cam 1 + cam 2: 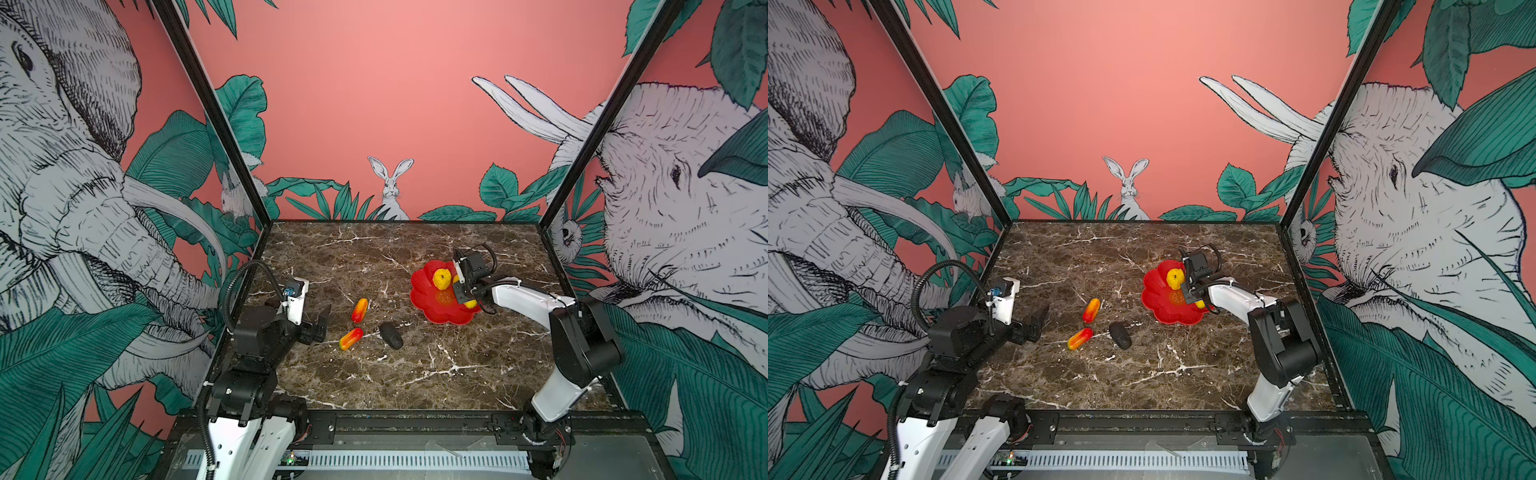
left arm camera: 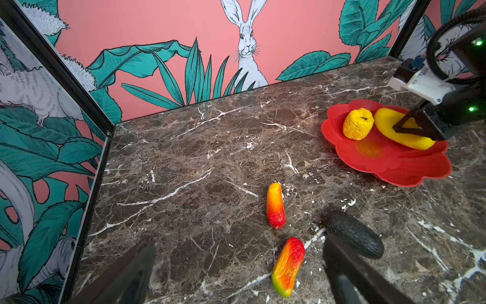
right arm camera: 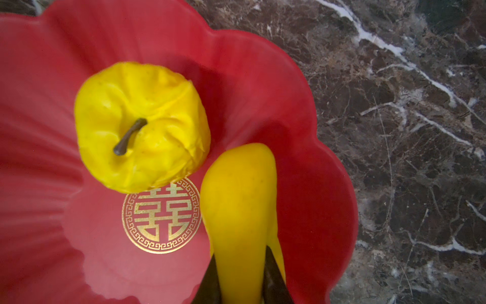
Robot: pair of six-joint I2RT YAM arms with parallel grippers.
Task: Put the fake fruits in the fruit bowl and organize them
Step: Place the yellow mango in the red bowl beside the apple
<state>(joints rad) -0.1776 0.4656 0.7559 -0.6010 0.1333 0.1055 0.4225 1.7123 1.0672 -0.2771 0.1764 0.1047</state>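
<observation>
The red flower-shaped fruit bowl [image 1: 424, 291] [image 1: 1154, 291] [image 2: 394, 168] [image 3: 39, 131] sits right of centre on the marble. A round yellow fruit [image 1: 441, 278] [image 1: 1175, 277] [image 2: 357, 123] [image 3: 142, 126] lies in it. My right gripper [image 1: 459, 291] [image 2: 410, 127] [image 3: 240, 255] is shut on the longer yellow fruit [image 2: 386, 121] [image 3: 239, 200], low inside the bowl's rim beside the round one. Two red-orange-yellow oblongs [image 1: 360, 309] [image 1: 350, 338] [image 2: 275, 205] [image 2: 288, 265] and a black oval [image 1: 391, 335] [image 1: 1120, 336] [image 2: 352, 234] lie on the table. My left gripper [image 1: 320, 326] [image 1: 1038, 318] [image 2: 238, 242] is open, just left of them.
Dark marble tabletop [image 1: 415, 374] enclosed by printed walls on three sides, with black frame posts [image 1: 257, 208] at the back corners. A black rail [image 1: 415, 419] runs along the front edge between the arm bases.
</observation>
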